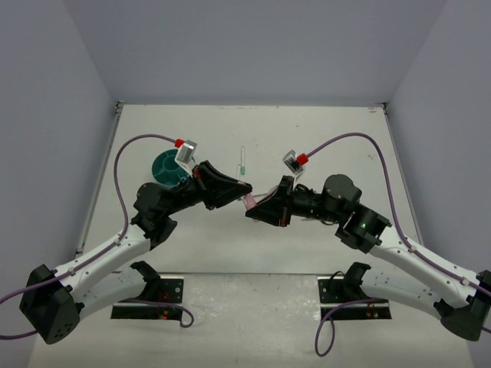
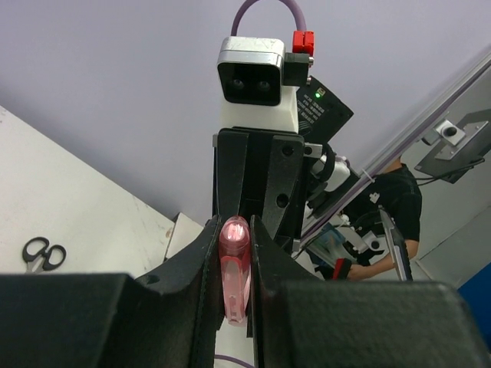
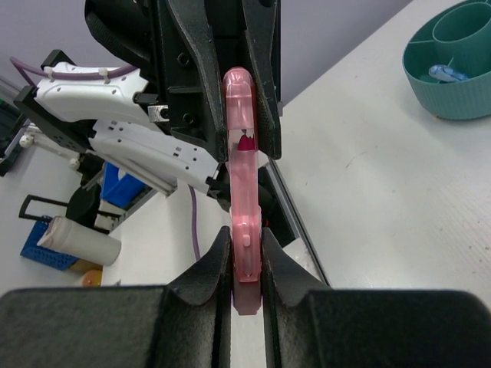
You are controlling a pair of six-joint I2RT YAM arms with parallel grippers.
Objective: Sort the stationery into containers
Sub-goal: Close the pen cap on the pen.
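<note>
While both arms meet above the table to the right of the teal organiser (image 1: 164, 167) and a little nearer the bases, the top view shows the pink tube (image 1: 250, 202) bridging the left gripper (image 1: 239, 192) and the right gripper (image 1: 259, 208), well apart from the organiser it belongs in. With both ends held, a sideways pull by either arm could bend the tube or wrench it loose. From the left wrist, the left fingers (image 2: 205, 253) press on the tube's rounded end only, a short bite. I judge a slip likely if the right gripper lets go before that hold is firm. From the right wrist, the right jaws are clamped on the tube's other end, well short of the organiser, which holds a blue clip (image 3: 445, 73) in one compartment. A drop from here would land the tube outside the organiser.
</note>
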